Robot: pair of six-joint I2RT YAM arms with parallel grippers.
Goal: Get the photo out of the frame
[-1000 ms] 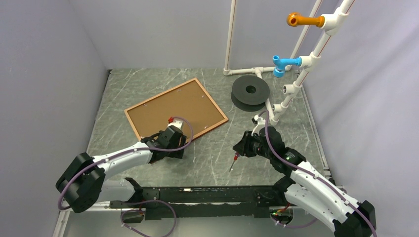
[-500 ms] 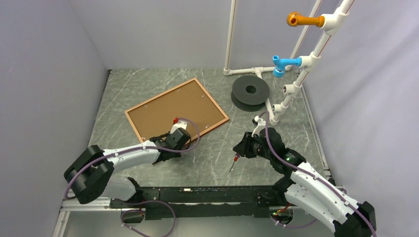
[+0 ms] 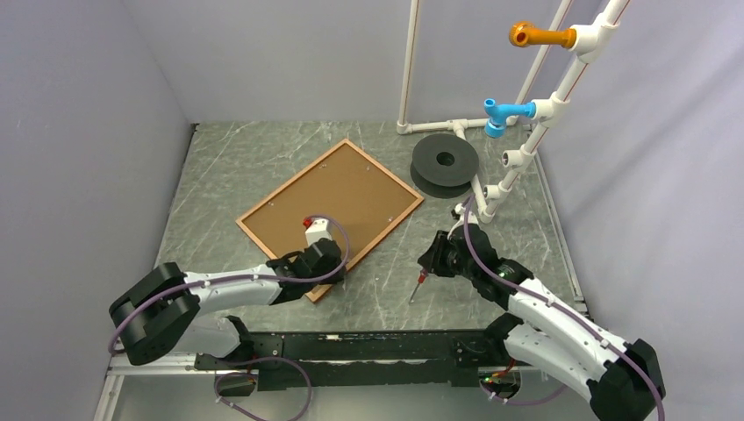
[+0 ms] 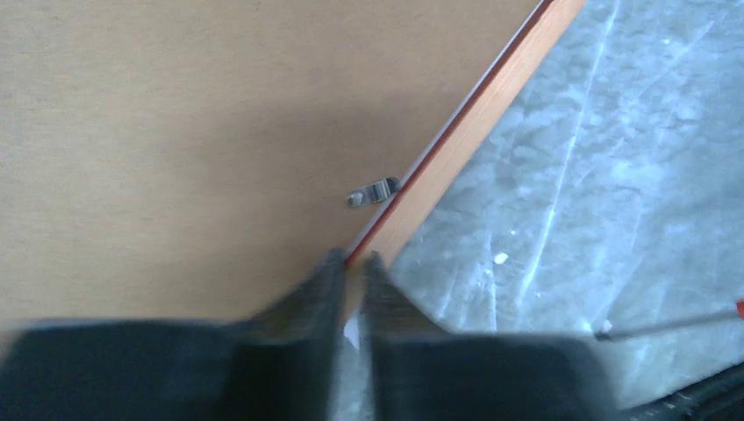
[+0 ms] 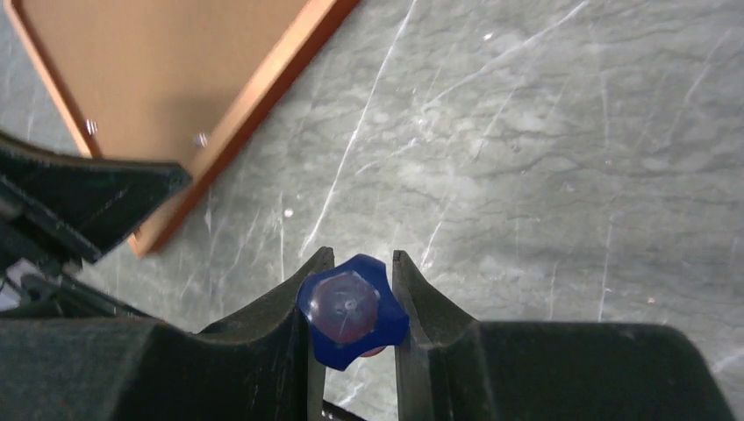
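Frame: the frame [image 4: 478,110] is lying face down on the marbled grey table [image 3: 263,162], turned so that one corner is pointing at the arm bases.
Backing panel: the plain brown backing panel [image 3: 338,197] is filling the frame's opening and facing up, with a small metal tab [image 4: 373,191] sitting on it and reaching to the inner side of the near right rail.
Photo: the photo is not showing in any view (the backing panel is covering the whole opening where it would lie).
Left gripper: the left gripper [image 4: 353,261] is sitting at the frame's near right rail, close to the near corner; its fingers are nearly together, straddling the rail and pinching it, one on the panel side and one on the table side.
Right gripper: the right gripper [image 5: 360,256] is hovering over bare table to the right of the frame, its fingers clenching the blue handle of a screwdriver [image 5: 351,309].
Screwdriver: its thin shaft is pointing down at the table, apart from the frame.
Far right corner: a black spool [image 3: 446,162] is lying flat just beyond the frame's right corner, beside a white pipe stand [image 3: 526,132] carrying a blue fitting [image 3: 502,114] and an orange one [image 3: 535,35].
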